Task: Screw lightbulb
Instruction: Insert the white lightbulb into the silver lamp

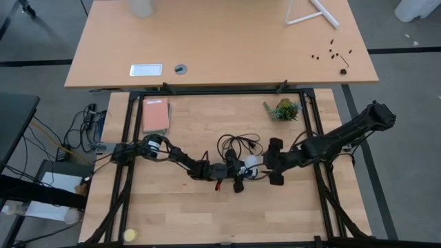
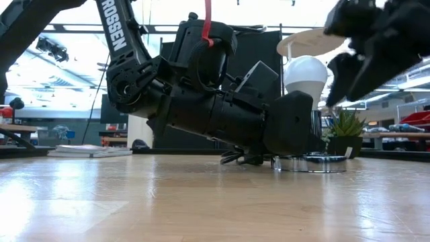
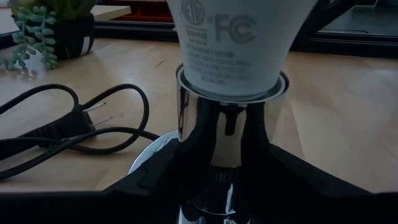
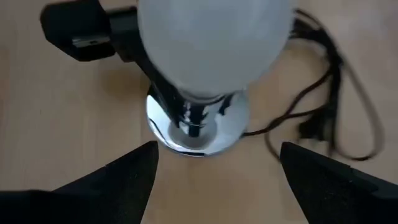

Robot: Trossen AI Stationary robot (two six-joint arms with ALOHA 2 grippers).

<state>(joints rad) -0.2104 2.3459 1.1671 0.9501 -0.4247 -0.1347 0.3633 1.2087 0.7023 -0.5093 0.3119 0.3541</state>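
In the high view, the left gripper (image 1: 238, 173) lies low at centre frame, its fingers clamped on the chrome socket (image 3: 227, 155). The lightbulb (image 2: 306, 75) stands upright in that socket, right of centre in the low view. The right gripper (image 1: 270, 165) hovers just right of it, fingers spread apart and clear of the bulb.

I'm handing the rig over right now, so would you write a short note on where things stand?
Left gripper: low on the table, closed around the chrome socket, steadying it.
Right gripper: open, just above the lightbulb, not touching it.
Lightbulb: upright in the socket, near the table's middle; black cord loose beside it.
Done: bulb seated in the socket.
Left: how far it is threaded cannot be seen; probably grip and turn further, then release.
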